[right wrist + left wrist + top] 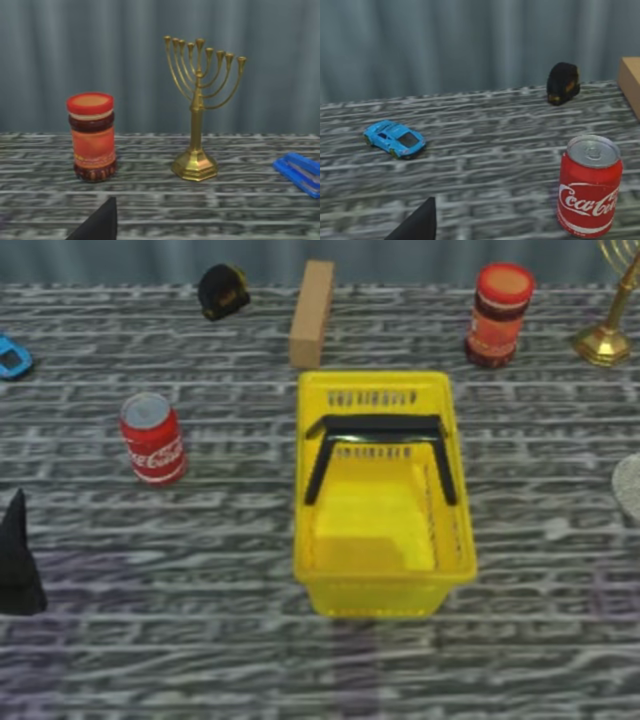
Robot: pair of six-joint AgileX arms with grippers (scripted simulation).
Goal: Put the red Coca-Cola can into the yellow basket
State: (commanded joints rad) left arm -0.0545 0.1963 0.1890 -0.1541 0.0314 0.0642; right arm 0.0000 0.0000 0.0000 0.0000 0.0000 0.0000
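Note:
The red Coca-Cola can stands upright on the left part of the table, apart from everything else. In the left wrist view the can is close ahead and off to one side. The yellow basket sits in the middle of the table with its black handles folded over its far half, and it holds nothing. My left gripper hovers at the table's left edge, nearer than the can. Only one dark finger shows, with bare table beside it, so it is open. My right gripper shows one dark finger the same way, open and empty.
At the back stand a black tape measure, a tan block, an orange-red canister and a brass candelabrum. A blue toy car lies far left. A blue stapler lies to the right of the candelabrum. A pale grey shape is at the right edge.

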